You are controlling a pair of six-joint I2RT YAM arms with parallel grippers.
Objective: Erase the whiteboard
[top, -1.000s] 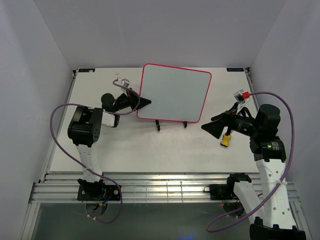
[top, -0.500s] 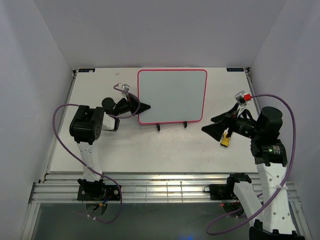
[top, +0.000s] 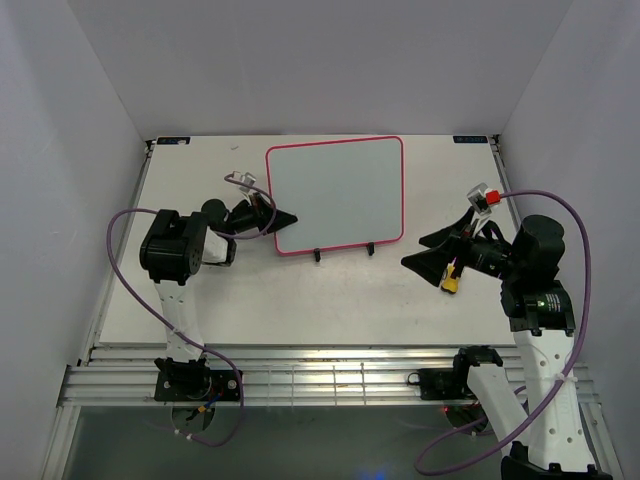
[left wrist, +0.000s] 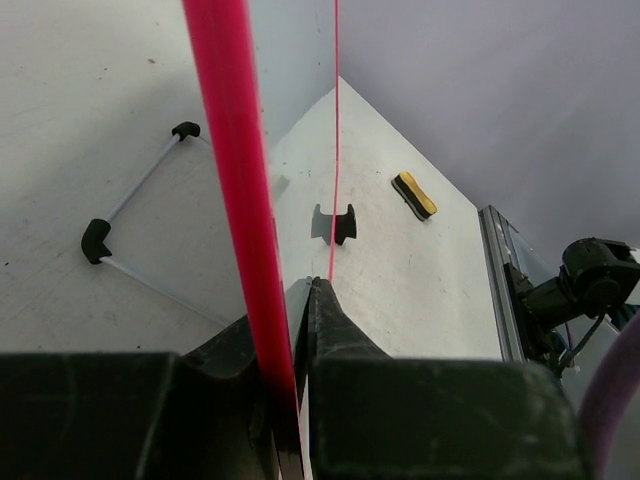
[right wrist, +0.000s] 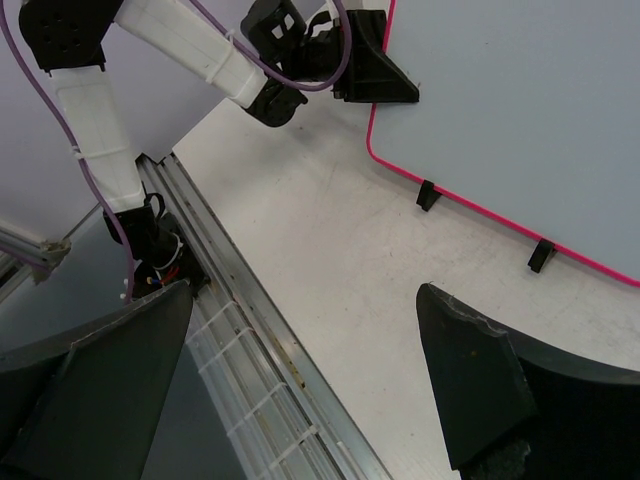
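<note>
The left gripper (top: 288, 218) pinches the left edge of the whiteboard (top: 335, 195), probably to steady it on its feet at the table's (top: 330, 300) far middle, while the right gripper (top: 425, 252) hangs spread wide near the yellow eraser (top: 452, 283), seemingly ready to take it.

No legible txt: whiteboard (top: 335, 195) blank, corner stickers (top: 172, 141) on table (top: 330, 300) too small to read.
</note>
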